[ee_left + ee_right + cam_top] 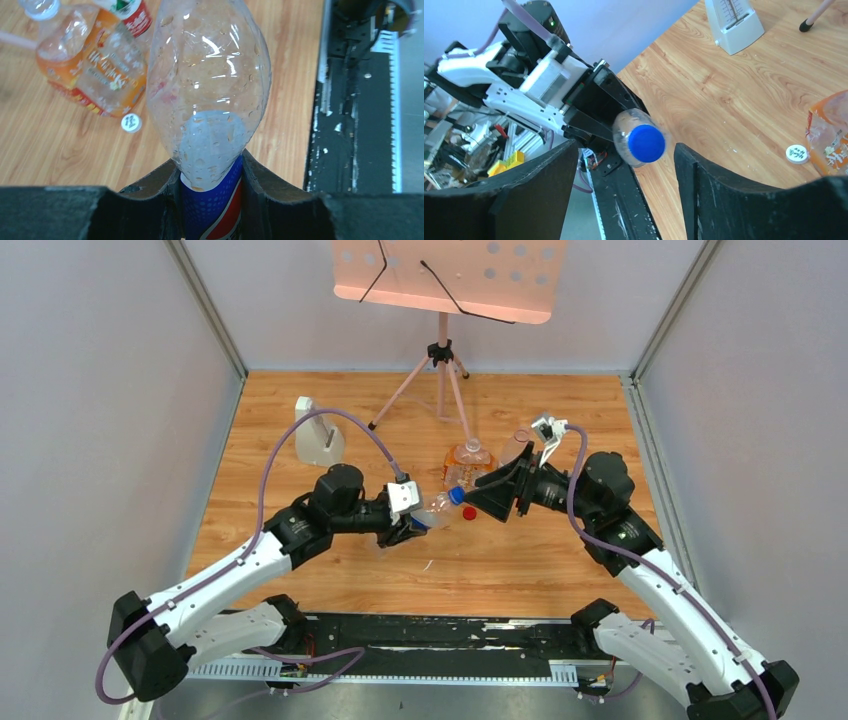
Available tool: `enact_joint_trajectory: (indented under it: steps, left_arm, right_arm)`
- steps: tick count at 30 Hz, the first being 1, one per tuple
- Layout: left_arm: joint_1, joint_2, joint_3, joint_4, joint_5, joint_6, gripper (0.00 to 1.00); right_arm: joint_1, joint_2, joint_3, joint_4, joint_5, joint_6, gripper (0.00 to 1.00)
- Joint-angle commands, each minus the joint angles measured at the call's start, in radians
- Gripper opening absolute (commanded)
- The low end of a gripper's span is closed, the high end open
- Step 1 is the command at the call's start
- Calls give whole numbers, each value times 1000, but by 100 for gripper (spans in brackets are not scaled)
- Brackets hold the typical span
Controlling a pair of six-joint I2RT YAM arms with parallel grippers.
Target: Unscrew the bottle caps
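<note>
In the overhead view, the left end effector [410,522] is holding the clear plastic bottle with the blue Pepsi label [435,508] on its side over the wooden desk [319,567]. The neck is pointing at the right end effector [478,500], which is sitting right at the small round blue screw cap [456,495]. A small red plastic cap [470,512] is lying on the desk just beside them, and the squat orange-labelled bottle [470,458] is standing a little behind.

In the left wrist view, the jaws are pinching the bottle at its blue label. A white cap [131,122] is lying loose beside the orange bottle, with the red-white-green labelled bottle [127,12] showing behind it.

In the right wrist view, the dark fingers [724,190] are spread wide. The blue cap is lying between them, touching neither and nearer the right-hand one.

The step in hand appears to be gripping this last cap. The right end effector should centre on it, close squarely on its rim, then turn about the bottle's axis. The thin wall may buckle or slip, so the left grip needs to be firm.
</note>
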Motion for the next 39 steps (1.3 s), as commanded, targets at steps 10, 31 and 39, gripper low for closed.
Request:
enact_joint_trajectory:
  steps: [10, 31, 39]
  left_arm:
    - [-145, -46, -49, 114, -438, 125, 0]
    - [-170, -38, -49, 104, -463, 169, 0]
    - [-169, -34, -38, 80, -449, 113, 0]
  right_arm:
    - [-3, 84, 44, -85, 125, 244, 63]
    - [-3, 173, 40, 3, 33, 293, 44]
    - [-2, 168, 28, 39, -63, 167, 10]
